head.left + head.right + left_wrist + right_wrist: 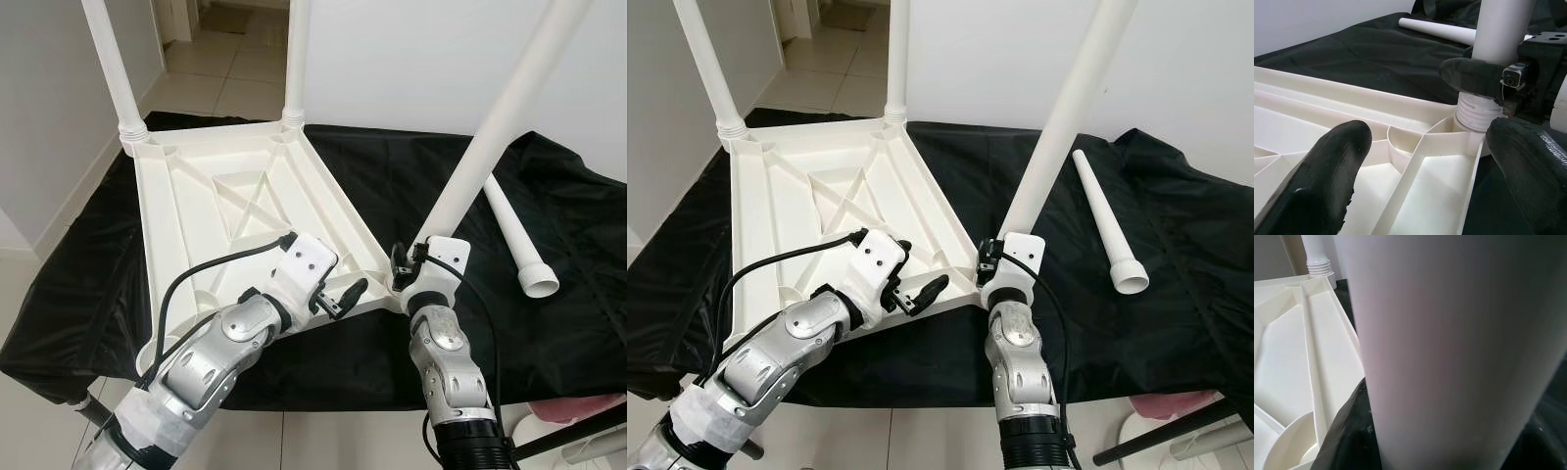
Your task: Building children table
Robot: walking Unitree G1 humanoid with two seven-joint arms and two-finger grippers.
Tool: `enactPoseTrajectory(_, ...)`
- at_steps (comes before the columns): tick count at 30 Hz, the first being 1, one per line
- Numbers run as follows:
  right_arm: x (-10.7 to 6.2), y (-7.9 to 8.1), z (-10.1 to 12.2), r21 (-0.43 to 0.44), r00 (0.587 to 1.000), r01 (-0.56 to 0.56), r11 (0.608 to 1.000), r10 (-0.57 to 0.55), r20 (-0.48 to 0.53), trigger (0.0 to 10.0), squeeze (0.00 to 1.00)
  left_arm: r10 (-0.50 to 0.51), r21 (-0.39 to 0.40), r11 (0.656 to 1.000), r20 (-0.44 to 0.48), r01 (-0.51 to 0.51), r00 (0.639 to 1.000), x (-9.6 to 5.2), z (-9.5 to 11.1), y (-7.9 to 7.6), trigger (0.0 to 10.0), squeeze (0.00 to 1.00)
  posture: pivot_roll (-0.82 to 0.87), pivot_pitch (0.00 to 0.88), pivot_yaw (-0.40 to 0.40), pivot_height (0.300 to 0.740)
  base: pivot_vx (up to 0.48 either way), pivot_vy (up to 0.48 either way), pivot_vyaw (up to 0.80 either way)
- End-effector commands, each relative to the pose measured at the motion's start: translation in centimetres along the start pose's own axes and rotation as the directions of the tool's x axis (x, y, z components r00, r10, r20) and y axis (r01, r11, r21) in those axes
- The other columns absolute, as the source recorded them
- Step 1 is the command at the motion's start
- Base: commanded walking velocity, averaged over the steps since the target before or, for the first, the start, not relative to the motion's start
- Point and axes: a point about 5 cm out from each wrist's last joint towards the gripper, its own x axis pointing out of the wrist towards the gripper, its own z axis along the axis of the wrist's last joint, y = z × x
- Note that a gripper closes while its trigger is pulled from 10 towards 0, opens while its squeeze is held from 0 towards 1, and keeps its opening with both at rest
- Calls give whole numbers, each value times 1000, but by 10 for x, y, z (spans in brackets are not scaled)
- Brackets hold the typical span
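A white plastic children's table top (225,196) lies upside down on a black cloth. Two white legs stand in its far corners (113,69) (297,59). A third leg (490,127) leans up from the near right corner socket (1476,110). My right gripper (404,266) is shut on the base of that leg (1449,347). My left gripper (343,294) hovers open over the near edge of the table top, just left of that socket, its fingers (1327,166) holding nothing. A fourth leg (519,245) lies loose on the cloth to the right.
The black cloth (392,176) covers a low surface with a tiled floor (225,69) beyond and white walls on both sides. A pink object (578,406) and a black bar (573,436) sit at the lower right.
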Motion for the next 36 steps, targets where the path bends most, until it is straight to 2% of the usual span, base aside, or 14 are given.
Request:
enactPoseTrajectory(1, -7, 5, -8, 78, 1000, 1, 997, 2, -31, 10000, 0, -123, 6, 992, 5, 123, 992, 0, 0, -6, 10000, 0, -11, 0, -63, 740, 0, 0, 0)
enactPoseTrajectory(2, -8, 7, -6, 85, 1000, -6, 996, 8, -23, 10000, 733, -122, 5, 993, 9, 122, 993, 0, 0, -6, 10000, 0, -9, 0, -63, 740, 0, 0, 0)
enactPoseTrajectory(3, -8, 7, -5, 84, 1000, -6, 996, 7, -17, 10000, 1000, -118, 4, 993, 11, 118, 993, 0, 1, -5, 10000, 0, -6, 0, -63, 740, 0, 0, 0)
enactPoseTrajectory(12, -6, 2, 4, 50, 996, -82, 995, 80, 40, 10000, 1000, -136, -5, 991, 5, 136, 991, -5, 0, -1, 10000, 0, -4, 0, -55, 740, 0, 0, 0)
enactPoseTrajectory(13, -6, -1, 4, 41, 992, -120, 992, 119, 39, 10000, 357, -138, 0, 990, 9, 138, 990, -5, 1, 0, 10000, 0, -7, 0, -54, 740, 0, 0, 0)
enactPoseTrajectory(14, -6, -2, 3, 50, 983, -180, 982, 178, 35, 10000, 0, -140, 3, 990, 14, 140, 990, -5, 1, 0, 10000, 0, -10, 0, -55, 740, 0, 0, 0)
enactPoseTrajectory(15, -6, -2, 3, 50, 983, -180, 982, 178, 35, 10000, 0, -140, 3, 990, 14, 140, 990, -5, 1, 0, 10000, 0, -10, 0, -55, 740, 0, 0, 0)
enactPoseTrajectory(18, -6, -6, 5, 39, 955, -295, 955, 293, 52, 10000, 0, -132, -19, 991, 36, 132, 991, -2, 4, 2, 10000, 0, -14, 0, -55, 740, 0, 0, 0)
enactPoseTrajectory(21, -2, -11, 7, -37, 919, -388, 921, 390, 53, 10000, 0, -134, -19, 991, 44, 135, 990, -2, 5, 1, 10000, 0, -21, 0, -50, 740, 0, 0, 0)
enactPoseTrajectory(24, 0, -15, 7, -74, 904, -422, 904, 426, 46, 10000, 0, -135, -22, 990, 42, 136, 990, -1, 4, 0, 10000, 0, -20, 0, -50, 740, 0, 0, 0)
enactPoseTrajectory(26, 1, -16, 6, -61, 894, -444, 894, 446, 35, 10000, 0, -137, -21, 990, 42, 138, 990, -1, 4, 0, 10000, 0, -20, 0, -49, 740, 0, 0, 0)
enactPoseTrajectory(32, 14, -30, 4, -124, 829, -558, 821, 559, -28, 10000, 0, -142, -22, 990, 40, 143, 989, -2, 4, -1, 10000, 0, -12, 0, -49, 740, 0, 0, 0)
enactPoseTrajectory(36, 16, -32, 3, -147, 823, -566, 812, 567, -37, 10000, 0, -141, -22, 990, 39, 142, 989, -2, 4, 0, 10000, 0, -12, 0, -49, 740, 0, 0, 0)
